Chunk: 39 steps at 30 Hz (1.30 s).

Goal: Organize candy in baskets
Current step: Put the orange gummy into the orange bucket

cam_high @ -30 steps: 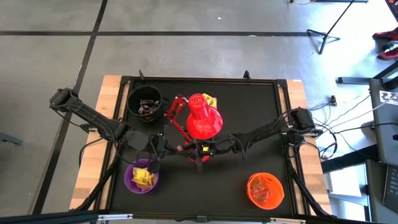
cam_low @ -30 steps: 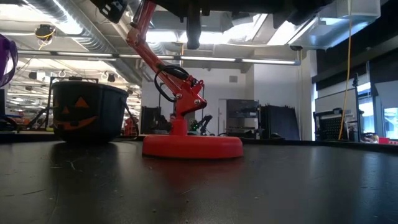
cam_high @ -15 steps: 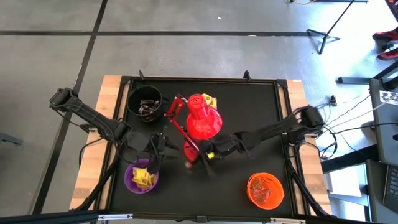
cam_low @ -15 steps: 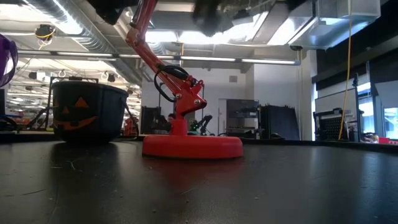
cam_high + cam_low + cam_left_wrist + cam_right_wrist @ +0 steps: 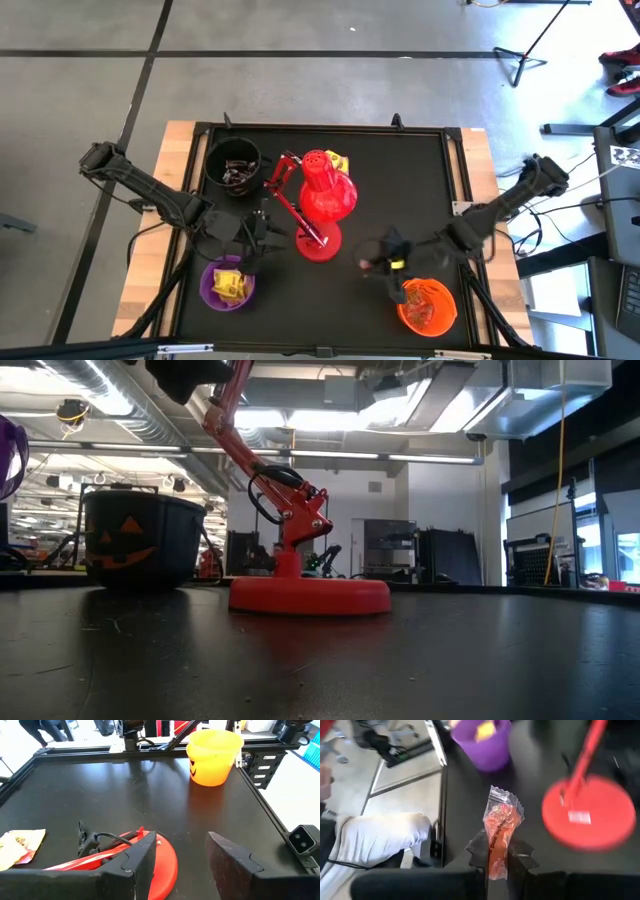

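Just beside the orange bucket point(image 5: 427, 305), your right gripper point(image 5: 496, 862) has its jaws pinching an orange-wrapped candy point(image 5: 500, 831), so carry it over the rim and release; left gripper point(image 5: 180, 857) waits, jaws spread, above the purple bucket point(image 5: 227, 284).

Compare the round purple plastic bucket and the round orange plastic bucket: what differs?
Colour: the round purple plastic bucket versus the round orange plastic bucket. Contents: the purple one holds yellow-wrapped candy; the orange one holds orange-toned wrapped sweets. Place: purple sits at the table's front left under the open left gripper; orange sits front right, where the right gripper carries an orange-wrapped candy close by. Both are similar in size, upright and open-topped.
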{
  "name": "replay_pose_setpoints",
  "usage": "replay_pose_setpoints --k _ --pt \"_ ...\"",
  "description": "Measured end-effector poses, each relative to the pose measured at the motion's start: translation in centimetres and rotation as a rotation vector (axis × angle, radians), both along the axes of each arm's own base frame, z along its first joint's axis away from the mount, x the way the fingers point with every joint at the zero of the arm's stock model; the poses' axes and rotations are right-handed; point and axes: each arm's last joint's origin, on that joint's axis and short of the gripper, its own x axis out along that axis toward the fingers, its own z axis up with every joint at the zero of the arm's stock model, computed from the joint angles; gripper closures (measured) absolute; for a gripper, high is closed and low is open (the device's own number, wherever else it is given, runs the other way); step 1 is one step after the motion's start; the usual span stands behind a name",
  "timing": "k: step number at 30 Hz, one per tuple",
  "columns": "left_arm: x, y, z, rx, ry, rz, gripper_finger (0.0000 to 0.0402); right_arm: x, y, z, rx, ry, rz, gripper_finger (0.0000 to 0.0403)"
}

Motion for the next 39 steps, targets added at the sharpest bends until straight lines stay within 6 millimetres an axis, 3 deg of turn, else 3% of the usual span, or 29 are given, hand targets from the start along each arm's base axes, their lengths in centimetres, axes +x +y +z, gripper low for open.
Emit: replay_pose_setpoints --k 8,15,25,30,39 --pt "0.0 0.0 0.0 -0.002 0.002 -0.005 0.0237 -4.0 3.2 -1.2 0.221 0.23 -0.099 0.0366" --pt "0.0 0.0 0.0 -0.002 0.002 -0.005 0.0237 -6.2 5.2 -1.3 0.287 0.261 -0.101 0.0366" --pt "0.0 0.0 0.0 -0.002 0.001 -0.005 0.0237 -8.9 5.2 -2.6 0.273 0.512 -0.177 0.0366" --pt "0.0 0.0 0.0 -0.002 0.001 -0.005 0.0237 -9.2 5.2 -2.8 0.301 0.632 -0.138 0.0366" --pt "0.0 0.0 0.0 -0.003 0.001 -0.005 0.0237 -9.3 5.3 -2.8 0.305 0.661 -0.108 0.0366"
